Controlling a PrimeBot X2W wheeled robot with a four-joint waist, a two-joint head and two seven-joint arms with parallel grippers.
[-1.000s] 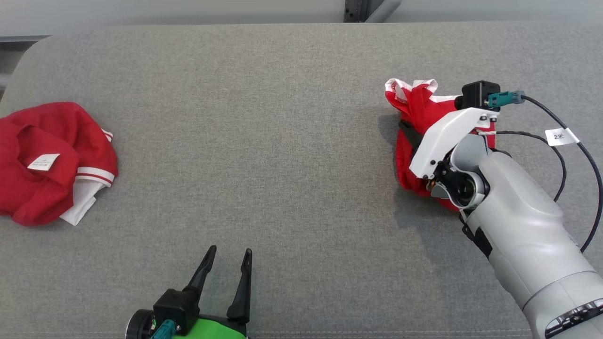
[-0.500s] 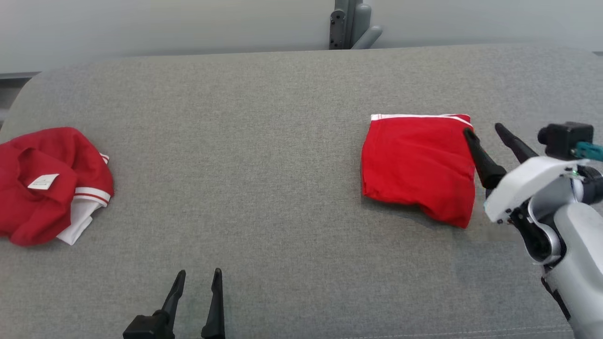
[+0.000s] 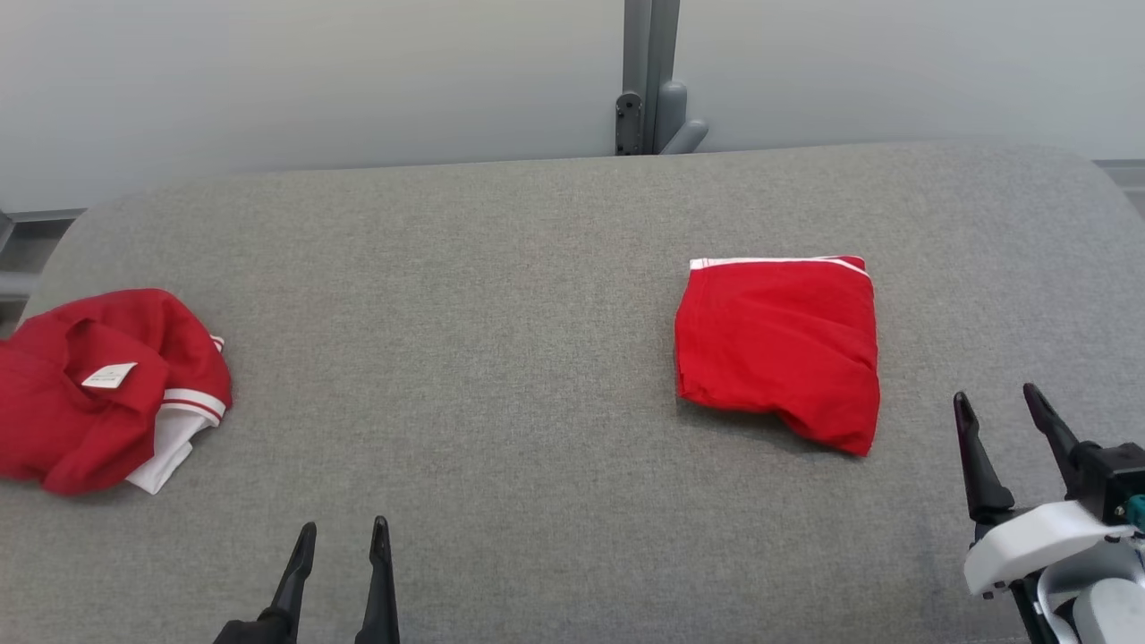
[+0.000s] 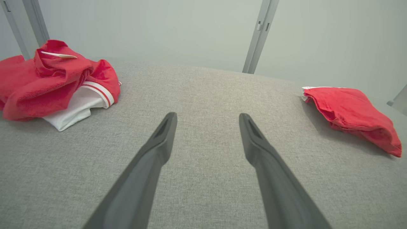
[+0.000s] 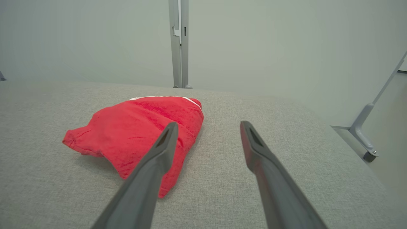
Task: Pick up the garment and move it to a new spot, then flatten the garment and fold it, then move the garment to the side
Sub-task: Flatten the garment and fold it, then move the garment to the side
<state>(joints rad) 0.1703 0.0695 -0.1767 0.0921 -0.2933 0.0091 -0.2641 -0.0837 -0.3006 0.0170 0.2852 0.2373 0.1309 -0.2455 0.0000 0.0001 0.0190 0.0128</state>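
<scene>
A folded red garment (image 3: 778,349) with a white stripe along its far edge lies flat on the right half of the grey table (image 3: 501,295). My right gripper (image 3: 996,395) stands open to the near right of it, apart from the cloth and holding nothing. In the right wrist view the folded garment (image 5: 140,127) lies ahead and left of the open right gripper (image 5: 209,123). My left gripper (image 3: 343,528) is open and empty at the near edge, left of centre. In the left wrist view, the left gripper (image 4: 207,115) points over bare table, with the folded garment (image 4: 349,108) far right.
A crumpled red and white garment (image 3: 98,385) with a white label lies at the table's left end, and the left wrist view has this crumpled garment (image 4: 47,79) at upper left. A grey post (image 3: 648,80) rises behind the far edge against a pale wall.
The right gripper opened, let go of the red garment and drew back to the near right. The garment now lies folded flat. The head camera tilted up, shifting the whole picture down.
</scene>
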